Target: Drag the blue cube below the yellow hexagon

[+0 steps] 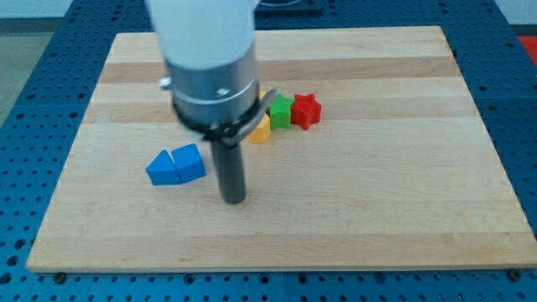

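Two blue blocks lie together at the board's left centre: a blue block (162,169) on the left and a blue block (190,163) touching it on the right; only the left one looks wedge-like, so the right one is the cube. A yellow block (261,130) sits near the middle, partly hidden by the arm. My tip (233,200) rests on the board just right of and slightly below the blue pair, and below the yellow block.
A green block (281,111) and a red star-shaped block (306,111) stand side by side just right of the yellow one. The wooden board (377,210) lies on a blue perforated table. The arm's body (208,67) hides the board's upper middle.
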Tool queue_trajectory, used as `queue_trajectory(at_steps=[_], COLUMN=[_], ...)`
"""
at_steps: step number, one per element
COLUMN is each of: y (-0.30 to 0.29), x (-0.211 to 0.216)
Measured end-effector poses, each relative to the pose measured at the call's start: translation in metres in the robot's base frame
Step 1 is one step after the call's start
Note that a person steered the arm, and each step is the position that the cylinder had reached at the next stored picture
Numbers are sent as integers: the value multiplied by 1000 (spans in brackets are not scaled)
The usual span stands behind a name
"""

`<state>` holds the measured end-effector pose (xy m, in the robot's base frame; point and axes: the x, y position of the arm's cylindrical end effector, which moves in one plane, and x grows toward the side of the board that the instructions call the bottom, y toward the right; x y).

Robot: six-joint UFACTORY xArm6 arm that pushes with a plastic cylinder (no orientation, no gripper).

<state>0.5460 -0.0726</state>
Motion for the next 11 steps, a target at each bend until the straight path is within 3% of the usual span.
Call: queue_trajectory(at_steps=[2, 4, 5, 9, 11], y=[-119, -205, -200, -36, -30], x=[21, -40, -55, -55, -63])
